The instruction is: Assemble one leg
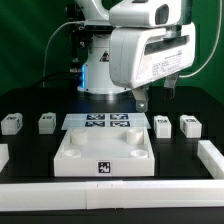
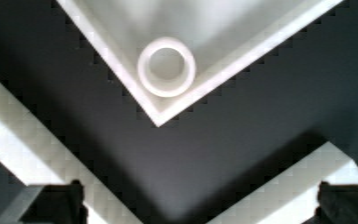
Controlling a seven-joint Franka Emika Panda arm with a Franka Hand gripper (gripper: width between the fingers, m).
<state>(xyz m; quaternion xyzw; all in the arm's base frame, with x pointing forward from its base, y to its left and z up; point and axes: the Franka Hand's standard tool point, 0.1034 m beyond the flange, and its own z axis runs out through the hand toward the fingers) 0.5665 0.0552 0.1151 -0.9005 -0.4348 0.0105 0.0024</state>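
Note:
Four small white legs with tags stand in a row across the table: two at the exterior view's left (image 1: 11,123) (image 1: 46,122) and two at its right (image 1: 163,125) (image 1: 190,125). The wide white tray-like piece with round sockets (image 1: 70,158) lies in front of them. My gripper (image 1: 141,100) hangs above the table by the tray's front right corner, holding nothing. In the wrist view a corner of the tray (image 2: 105,30) with one round socket (image 2: 165,67) shows beyond my gripper (image 2: 197,210). Its two dark fingertips (image 2: 51,205) stand wide apart. No leg shows in the wrist view.
The marker board (image 1: 108,122) lies flat behind the tray. White border bars run along the front (image 1: 110,190), the left (image 1: 3,155) and the right (image 1: 212,155) of the black table. Cables and the arm's base (image 1: 100,70) stand at the back.

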